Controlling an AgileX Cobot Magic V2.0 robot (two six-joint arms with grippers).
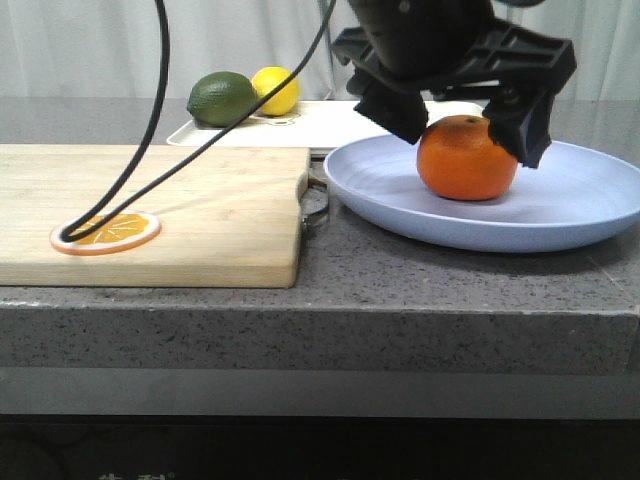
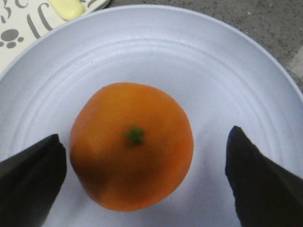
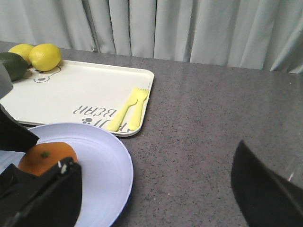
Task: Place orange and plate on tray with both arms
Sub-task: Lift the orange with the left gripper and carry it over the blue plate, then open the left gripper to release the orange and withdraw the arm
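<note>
The orange [image 1: 465, 160] sits on the pale lavender-blue plate [image 1: 560, 215] on the grey counter, right of the cutting board. My left gripper [image 1: 468, 140] is open and straddles the orange from above, one finger on each side and not pressing it. In the left wrist view the orange [image 2: 132, 142] lies between the open fingertips [image 2: 38, 175] on the plate [image 2: 213, 61]. The cream tray [image 1: 330, 125] lies behind the plate. My right gripper [image 3: 156, 198] is open and empty over bare counter beside the plate [image 3: 104, 165], with the orange [image 3: 45, 156] and the tray [image 3: 80, 90] in its view.
A wooden cutting board [image 1: 180, 200] at the left carries an orange slice [image 1: 105, 232], and a black cable [image 1: 150, 150] crosses it. An avocado [image 1: 222, 97] and a lemon [image 1: 277, 90] sit on the tray's far left end. Yellow cutlery [image 3: 130, 109] lies on the tray. A curtain hangs behind.
</note>
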